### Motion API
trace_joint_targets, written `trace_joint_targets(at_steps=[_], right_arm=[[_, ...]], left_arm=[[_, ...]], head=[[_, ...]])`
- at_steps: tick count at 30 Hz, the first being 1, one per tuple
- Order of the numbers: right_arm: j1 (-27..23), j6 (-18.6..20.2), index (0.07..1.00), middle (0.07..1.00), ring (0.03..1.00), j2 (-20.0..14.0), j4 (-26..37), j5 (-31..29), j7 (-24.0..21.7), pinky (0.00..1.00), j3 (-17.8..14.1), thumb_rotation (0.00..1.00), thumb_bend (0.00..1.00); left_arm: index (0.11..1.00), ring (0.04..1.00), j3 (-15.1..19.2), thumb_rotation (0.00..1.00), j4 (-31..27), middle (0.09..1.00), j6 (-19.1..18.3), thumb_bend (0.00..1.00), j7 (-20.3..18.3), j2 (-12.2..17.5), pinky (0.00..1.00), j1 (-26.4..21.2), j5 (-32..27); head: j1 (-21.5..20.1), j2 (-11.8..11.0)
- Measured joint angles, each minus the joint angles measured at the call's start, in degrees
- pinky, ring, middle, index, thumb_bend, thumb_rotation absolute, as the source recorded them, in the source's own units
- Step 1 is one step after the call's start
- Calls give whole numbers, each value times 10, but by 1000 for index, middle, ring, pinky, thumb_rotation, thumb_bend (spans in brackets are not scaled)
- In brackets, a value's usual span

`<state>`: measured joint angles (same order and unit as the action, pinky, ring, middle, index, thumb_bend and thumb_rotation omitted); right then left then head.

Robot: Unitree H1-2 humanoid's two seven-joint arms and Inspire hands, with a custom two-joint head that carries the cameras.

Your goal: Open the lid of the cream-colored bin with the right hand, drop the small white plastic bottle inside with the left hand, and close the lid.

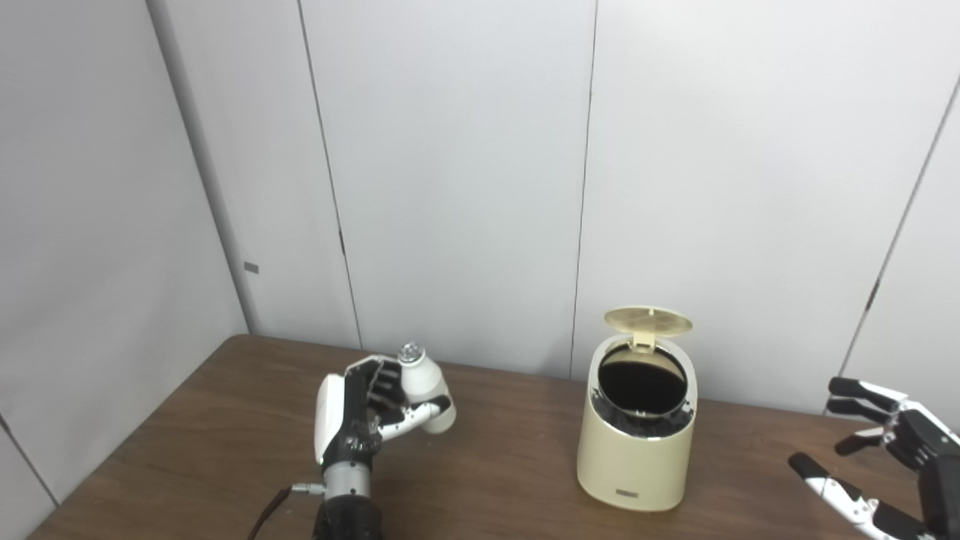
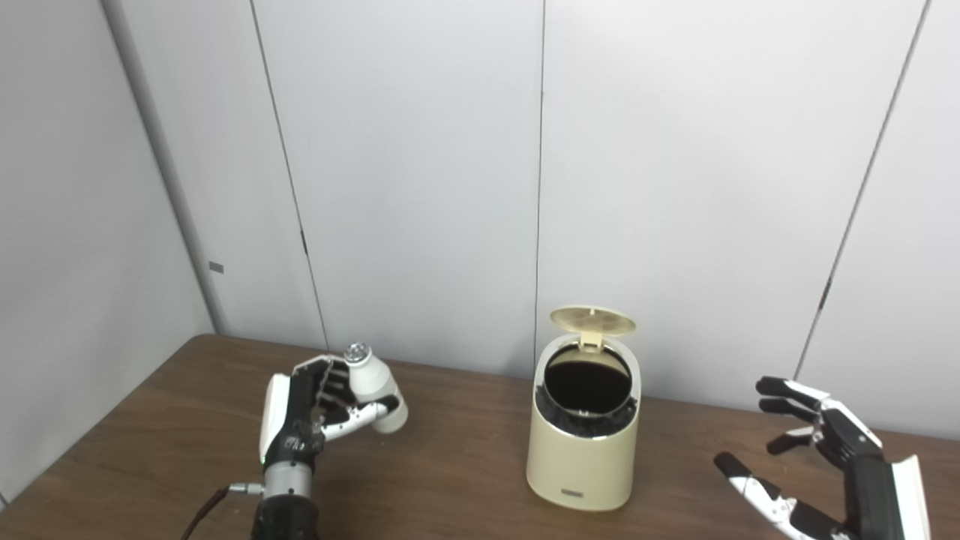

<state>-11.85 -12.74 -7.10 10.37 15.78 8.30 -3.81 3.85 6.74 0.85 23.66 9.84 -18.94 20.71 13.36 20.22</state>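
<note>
The cream-colored bin (image 1: 634, 457) stands on the brown table (image 1: 495, 480), right of centre. Its round lid (image 1: 648, 321) is flipped up at the back, and the dark inside shows. My left hand (image 1: 367, 412) is raised above the table to the left of the bin, shut on the small white plastic bottle (image 1: 424, 386). The bottle is tilted, with its silver top pointing up and left. My right hand (image 2: 825, 461) hovers to the right of the bin, open, fingers spread, holding nothing.
Grey wall panels (image 1: 450, 165) close off the table at the back and on the left. A thin cable (image 1: 270, 510) runs from the left wrist toward the table's front edge.
</note>
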Motion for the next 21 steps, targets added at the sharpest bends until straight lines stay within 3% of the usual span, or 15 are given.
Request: trace_joint_targets(at_steps=[2, 4, 9, 21], right_arm=[[0, 5, 718, 768, 753, 2, 0, 0, 0, 534, 0, 0, 425], [1, 7, 741, 793, 785, 3, -2, -3, -2, 579, 1, 0, 413], [1, 1, 784, 841, 845, 3, -20, -21, -2, 706, 0, 0, 397], [-17, -91, 795, 833, 826, -2, -158, -7, 28, 709, -5, 0, 497]], left_arm=[[457, 476, -8, 0, -30, 493, 35, 504, 2, -1, 525, 4, 11], [458, 589, -13, 0, -55, 493, 67, 519, 6, -2, 546, 4, 26], [453, 643, -25, 0, -91, 499, 103, 522, 20, -4, 569, 4, 101], [458, 663, -44, 0, -61, 497, 232, 523, 92, 2, 645, -33, 198]], head=[[-7, 0], [-10, 1], [-17, 2], [-66, -10]])
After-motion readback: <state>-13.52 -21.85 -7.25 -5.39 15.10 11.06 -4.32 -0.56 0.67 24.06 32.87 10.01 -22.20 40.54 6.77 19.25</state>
